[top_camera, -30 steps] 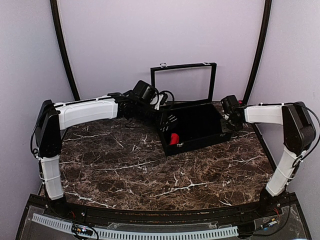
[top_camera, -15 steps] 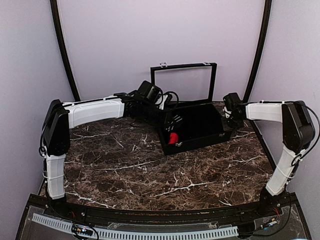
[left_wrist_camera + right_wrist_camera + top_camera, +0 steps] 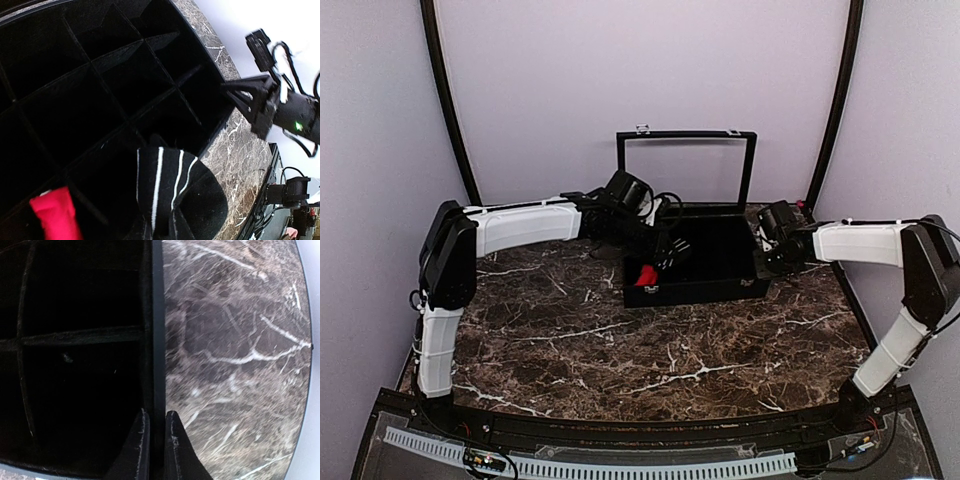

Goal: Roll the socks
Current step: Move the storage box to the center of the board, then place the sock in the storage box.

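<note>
A black box (image 3: pixel 745 285) with several compartments stands open at the table's back middle, its lid (image 3: pixel 686 137) upright. A red sock (image 3: pixel 645 275) lies in a front left compartment; it also shows in the left wrist view (image 3: pixel 56 216). My left gripper (image 3: pixel 665 252) is over the box's left part, shut on a rolled black sock with white stripes (image 3: pixel 167 180) held above the compartments; its fingers are mostly hidden by the sock. My right gripper (image 3: pixel 767 255) is shut on the box's right wall (image 3: pixel 157 315), one finger inside and one outside.
The box's dividers (image 3: pixel 115 100) form a black grid under the left gripper. The dark marble table (image 3: pixel 620 350) lies in front of the box and also right of its wall (image 3: pixel 230 350). Purple walls close the back and sides.
The box has turned square to the table edge and shifted left with my right gripper on its wall. My left gripper has moved further over the box.
</note>
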Controlling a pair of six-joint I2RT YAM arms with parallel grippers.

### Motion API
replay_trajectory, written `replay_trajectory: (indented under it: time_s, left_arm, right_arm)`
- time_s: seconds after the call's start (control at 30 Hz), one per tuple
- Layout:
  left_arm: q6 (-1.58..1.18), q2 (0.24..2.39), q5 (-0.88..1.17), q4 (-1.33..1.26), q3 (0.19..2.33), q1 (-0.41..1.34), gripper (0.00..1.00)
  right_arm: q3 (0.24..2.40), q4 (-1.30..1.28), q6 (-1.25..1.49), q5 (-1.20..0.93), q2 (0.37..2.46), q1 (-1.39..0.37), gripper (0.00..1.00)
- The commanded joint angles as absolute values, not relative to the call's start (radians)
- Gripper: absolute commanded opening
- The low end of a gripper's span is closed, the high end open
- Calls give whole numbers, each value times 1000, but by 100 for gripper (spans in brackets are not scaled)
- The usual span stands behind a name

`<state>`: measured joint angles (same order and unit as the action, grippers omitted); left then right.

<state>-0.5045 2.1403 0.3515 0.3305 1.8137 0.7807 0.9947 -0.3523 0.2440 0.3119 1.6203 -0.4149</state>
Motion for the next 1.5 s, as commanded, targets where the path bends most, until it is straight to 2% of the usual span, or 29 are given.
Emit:
replay_trajectory:
  time_s: [0.0,0.4,1.0,1.2,1.47]
  left_arm:
    - [-521,2151,361,313,1849,776,0]
    - [-573,2177,308,324,1831,781,0]
    - [-673,2200,356,281,1691,748,0]
    - [-667,2242,379,311,1717,744,0]
    - [-587,2282,294,450,1818,753,0]
  right_arm:
    - [937,-417,339,224,1601,-495,0]
    - [878,-452,468,234,1516,-629,0]
    - [815,-468,484,207,1453,-649,0]
    - [800,-472,479,202,1440,-650,0]
    - [785,-469,475,187,1427,-650,0]
